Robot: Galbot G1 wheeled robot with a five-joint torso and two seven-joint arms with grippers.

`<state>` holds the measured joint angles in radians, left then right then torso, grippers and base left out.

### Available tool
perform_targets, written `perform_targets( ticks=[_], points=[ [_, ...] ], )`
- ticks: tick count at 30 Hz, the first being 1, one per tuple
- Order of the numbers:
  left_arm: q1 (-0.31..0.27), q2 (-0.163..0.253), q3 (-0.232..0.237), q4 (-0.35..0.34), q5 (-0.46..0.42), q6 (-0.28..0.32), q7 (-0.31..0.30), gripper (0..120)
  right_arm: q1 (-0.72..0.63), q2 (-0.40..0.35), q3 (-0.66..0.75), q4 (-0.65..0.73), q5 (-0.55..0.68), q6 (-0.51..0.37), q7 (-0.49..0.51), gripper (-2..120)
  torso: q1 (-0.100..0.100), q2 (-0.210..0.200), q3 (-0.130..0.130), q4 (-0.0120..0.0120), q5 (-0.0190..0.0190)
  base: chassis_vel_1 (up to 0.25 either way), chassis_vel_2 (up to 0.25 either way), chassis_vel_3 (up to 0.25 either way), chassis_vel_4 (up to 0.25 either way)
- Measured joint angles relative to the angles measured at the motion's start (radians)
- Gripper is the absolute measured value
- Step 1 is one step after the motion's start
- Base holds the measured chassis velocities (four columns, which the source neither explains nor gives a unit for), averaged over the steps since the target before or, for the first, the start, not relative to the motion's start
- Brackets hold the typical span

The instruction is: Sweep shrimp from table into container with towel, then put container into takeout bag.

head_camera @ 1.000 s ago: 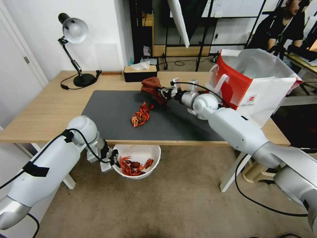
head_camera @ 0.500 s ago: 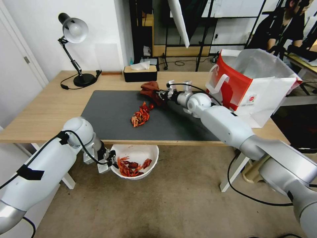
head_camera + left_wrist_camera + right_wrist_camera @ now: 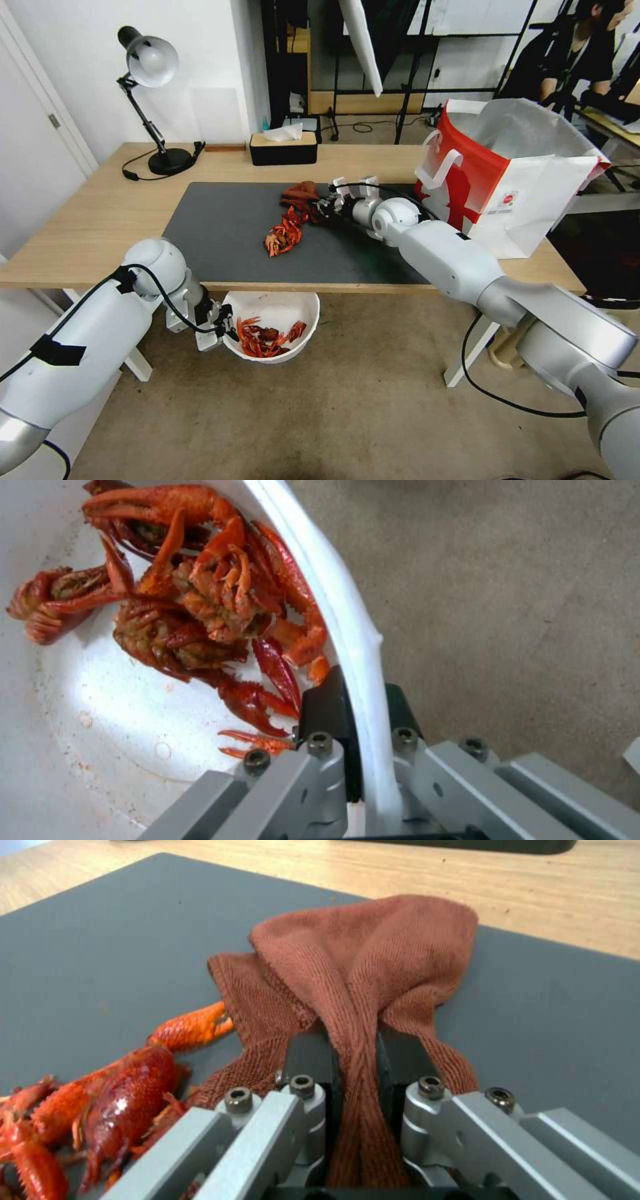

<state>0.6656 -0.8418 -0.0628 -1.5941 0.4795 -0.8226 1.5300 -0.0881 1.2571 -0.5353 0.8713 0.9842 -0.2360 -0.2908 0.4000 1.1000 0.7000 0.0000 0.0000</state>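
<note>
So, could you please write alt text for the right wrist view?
The right gripper pinches a rust-brown towel that lies on the dark grey mat, right beside red shrimp. Light wooden table lies beyond.

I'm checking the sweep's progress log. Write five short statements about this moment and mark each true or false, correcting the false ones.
1. The right gripper is shut on the rust-brown towel. True.
2. The white bowl stands on the grey mat. False: the left gripper holds it by the rim below the table's near edge, over the floor.
3. All the crayfish are already in the bowl. False: a heap of crayfish lies on the mat, beside the towel; others are in the bowl.
4. The takeout bag stands open on the table, to the robot's right. True.
5. The bowl is inside the takeout bag. False: it is outside, held by the left gripper.
</note>
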Motion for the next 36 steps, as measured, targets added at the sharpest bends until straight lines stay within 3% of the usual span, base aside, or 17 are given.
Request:
perform_targets(
  ticks=[24, 36],
  points=[
    [-0.037, 0.014, 0.005, 0.036, -0.012, 0.000, 0.000, 0, 0.007, -0.053, -0.059, 0.100, 0.008, -0.018, -0.051, 7, 0.000, 0.000, 0.000, 0.0000, -0.0001, 0.000, 0.000, 0.000, 0.000],
    [-0.019, 0.031, -0.007, 0.022, -0.016, 0.000, 0.000, 0, -0.011, -0.085, -0.084, 0.182, 0.019, -0.030, -0.050, 7, 0.000, 0.000, 0.000, -0.0001, 0.0000, 0.000, 0.000, 0.000, 0.000]
  ],
)
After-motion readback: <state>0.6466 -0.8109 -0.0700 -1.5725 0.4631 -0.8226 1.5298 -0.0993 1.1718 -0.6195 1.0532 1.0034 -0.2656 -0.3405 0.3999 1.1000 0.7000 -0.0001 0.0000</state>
